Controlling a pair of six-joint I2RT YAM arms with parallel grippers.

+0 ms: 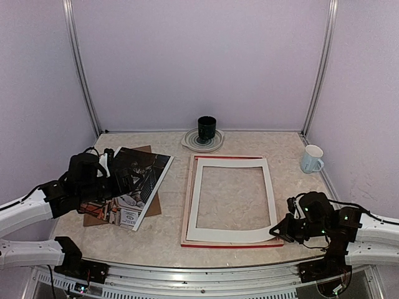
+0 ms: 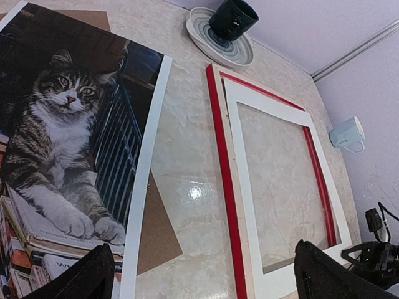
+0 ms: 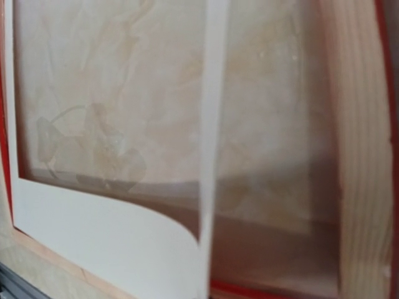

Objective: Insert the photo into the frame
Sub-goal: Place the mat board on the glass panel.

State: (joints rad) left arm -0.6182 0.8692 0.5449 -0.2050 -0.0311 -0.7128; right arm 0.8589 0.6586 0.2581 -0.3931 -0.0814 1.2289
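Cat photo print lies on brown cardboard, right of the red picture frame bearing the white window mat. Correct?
Wrong side: the cat photo print lies on brown cardboard, left of the red picture frame bearing the white window mat (top external view).

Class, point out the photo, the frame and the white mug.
photo (image 2: 59,134), left wrist view, the cat's chest.
frame (image 2: 218,124), left wrist view, red left rail.
white mug (image 1: 311,158), top external view, its body.
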